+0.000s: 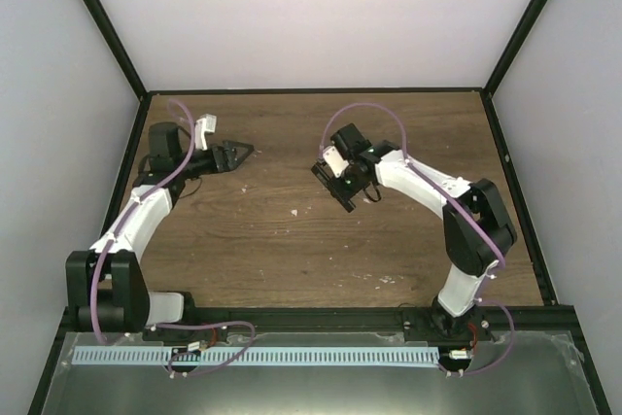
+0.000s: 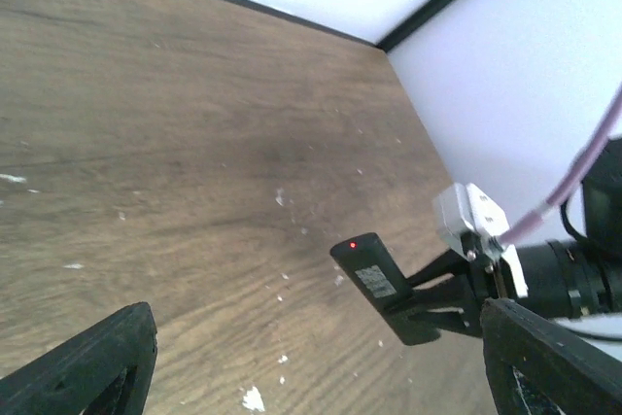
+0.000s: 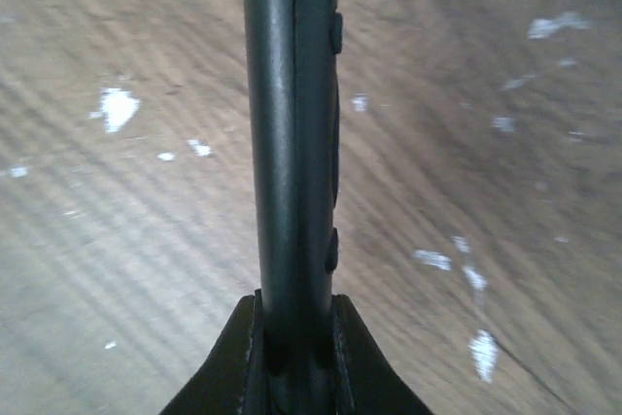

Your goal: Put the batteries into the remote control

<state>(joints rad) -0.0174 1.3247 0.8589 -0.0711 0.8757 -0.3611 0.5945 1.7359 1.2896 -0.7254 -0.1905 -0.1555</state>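
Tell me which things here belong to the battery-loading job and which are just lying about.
Job: remote control, gripped in the right hand; left hand, open and empty. No batteries visible.
Lying about: white flecks on the table.

No words, brand names or numbers can be read anywhere. A small pale label (image 2: pixel 375 282) sits on the black remote control (image 2: pixel 394 310), but its print is too blurred to make out. A tiny red light (image 2: pixel 352 244) glows near its tip.
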